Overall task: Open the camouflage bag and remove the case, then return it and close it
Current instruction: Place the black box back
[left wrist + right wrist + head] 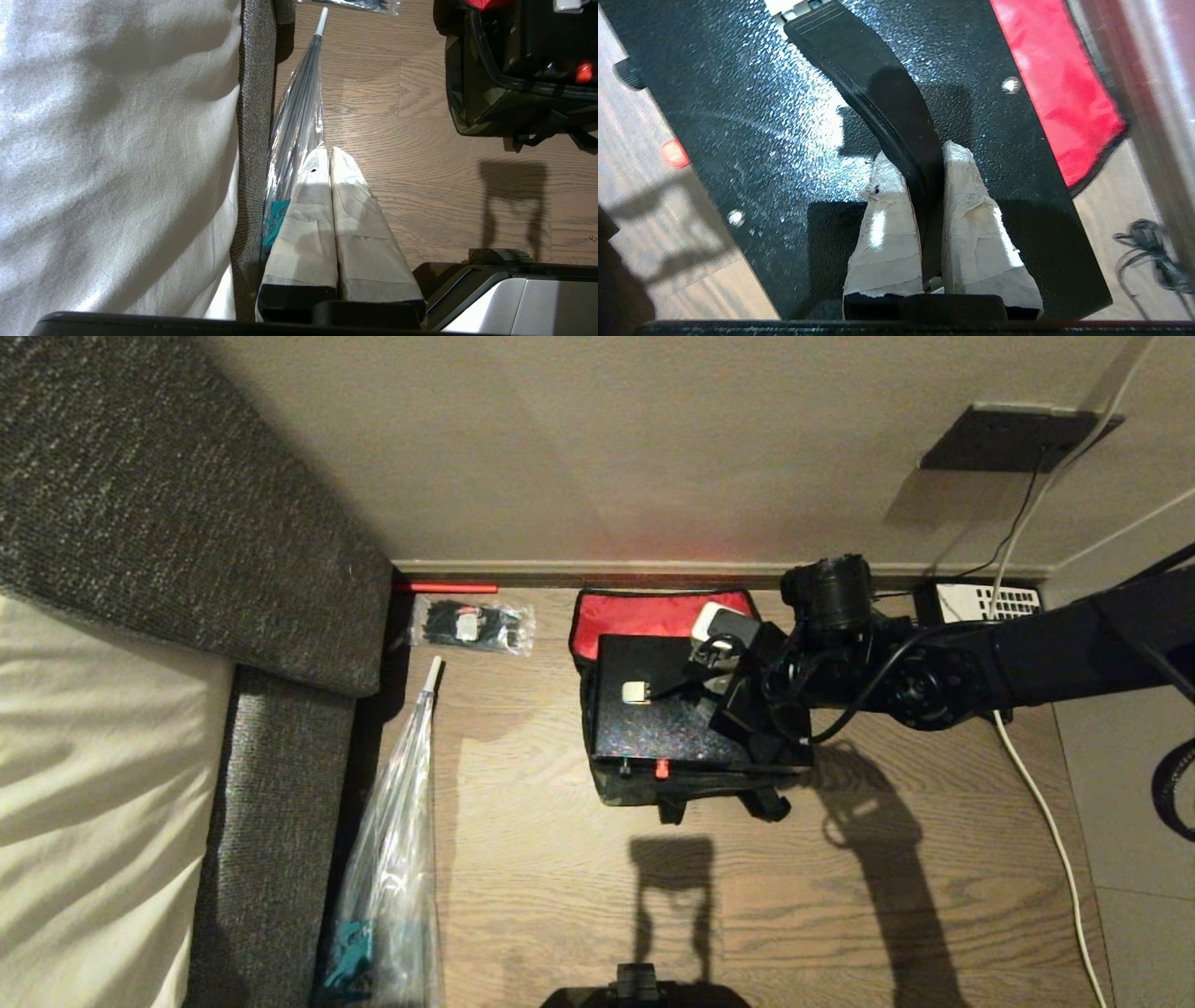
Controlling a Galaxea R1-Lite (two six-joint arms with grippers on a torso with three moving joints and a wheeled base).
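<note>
Case (686, 709): flat, black, speckled, lying level over the open camouflage bag (644, 793), its red catch (662, 768) on the near edge. It sits on or just above the bag's mouth; which, I cannot tell. Bag lid is thrown back toward the wall, red lining (635, 613) up, leaving the opening free.

Right tool (924, 172) is clamped on the case's curved black handle (873, 88), the taped fingers (882, 224) pinching either side of it. Handle grip likely chosen to keep the case level.

Bag stands on the wooden floor (560, 896) by the wall. Left tool (329, 163) is closed on nothing, parked beside the bed (117, 163).
</note>
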